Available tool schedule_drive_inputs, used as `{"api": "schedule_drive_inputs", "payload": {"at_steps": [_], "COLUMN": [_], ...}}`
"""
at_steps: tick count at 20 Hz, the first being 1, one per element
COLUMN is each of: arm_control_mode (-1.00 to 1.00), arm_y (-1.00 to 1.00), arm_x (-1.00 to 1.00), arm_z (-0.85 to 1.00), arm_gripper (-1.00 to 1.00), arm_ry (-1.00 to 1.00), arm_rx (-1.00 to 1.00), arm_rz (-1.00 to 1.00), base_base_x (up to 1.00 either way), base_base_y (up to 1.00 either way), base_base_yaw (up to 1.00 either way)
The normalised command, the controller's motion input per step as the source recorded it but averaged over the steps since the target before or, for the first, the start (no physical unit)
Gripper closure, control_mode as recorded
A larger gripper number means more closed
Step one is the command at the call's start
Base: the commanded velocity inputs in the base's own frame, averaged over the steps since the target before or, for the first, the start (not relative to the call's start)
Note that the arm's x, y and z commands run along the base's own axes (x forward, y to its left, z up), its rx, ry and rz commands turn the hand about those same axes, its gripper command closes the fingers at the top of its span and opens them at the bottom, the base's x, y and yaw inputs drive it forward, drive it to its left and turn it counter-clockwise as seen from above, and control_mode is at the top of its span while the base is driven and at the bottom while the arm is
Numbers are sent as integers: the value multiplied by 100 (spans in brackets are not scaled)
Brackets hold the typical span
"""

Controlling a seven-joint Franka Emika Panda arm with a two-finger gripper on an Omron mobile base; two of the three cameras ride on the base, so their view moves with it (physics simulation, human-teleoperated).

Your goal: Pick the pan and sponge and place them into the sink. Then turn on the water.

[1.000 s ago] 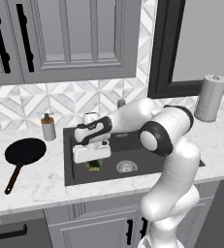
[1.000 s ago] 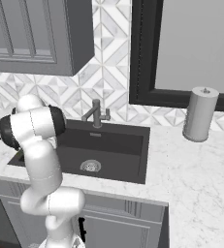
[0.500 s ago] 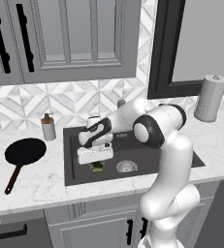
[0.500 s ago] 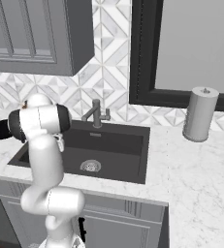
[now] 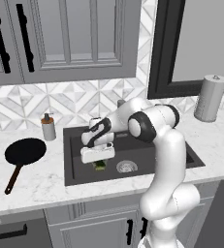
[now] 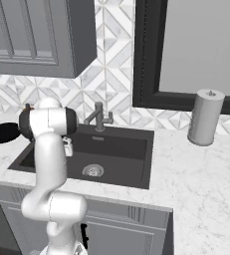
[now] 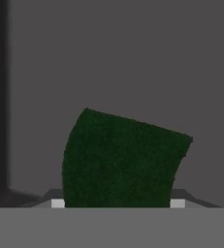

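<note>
Since a second ago the white arm has been folding its elbow further in toward the basin, carrying the hand a little lower and rightward over the sink floor, while the things on the counter are staying where they were. From the left, the round flat black frying pan with the long reddish-brown handle (image 5: 24, 152) is lying on the white marble counter (image 5: 36, 186), well apart from the basin, with the small brown-and-white soap dispenser bottle (image 5: 48, 128) standing just behind it near the sink's corner. Next, the two-finger gripper (image 5: 100, 163) is hanging inside the large dark grey rectangular sink (image 5: 79, 179), and its jaws are standing partly spread and pinching the small dark green sponge with the yellow-green layer (image 5: 100, 165), which is showing just beneath the white hand, above the sink floor. In the hand view the sponge (image 7: 120, 160) is sitting between the fingertips. The round silver drain (image 5: 126, 166) is lying just right of the sponge. The slim grey metal faucet (image 6: 99, 117) is rising behind the basin, and the grey paper-towel roll (image 5: 210, 98) is standing on the counter at the far right.
</note>
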Motion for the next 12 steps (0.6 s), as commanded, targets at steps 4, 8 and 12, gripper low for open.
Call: {"api": "schedule_drive_inputs", "payload": {"at_steps": [4,8,12], "arm_control_mode": [-100,-100,-100], "arm_y": [-21,-10,-7], "arm_x": [19,13,17], "arm_z": [-40,-47,-26], "arm_gripper": [100,100,100], "arm_ry": [0,0,0], "arm_rx": [0,0,0], "arm_rz": [0,0,0], "base_base_x": [0,0,0], "base_base_y": [0,0,0], "base_base_yaw": [0,0,0]}}
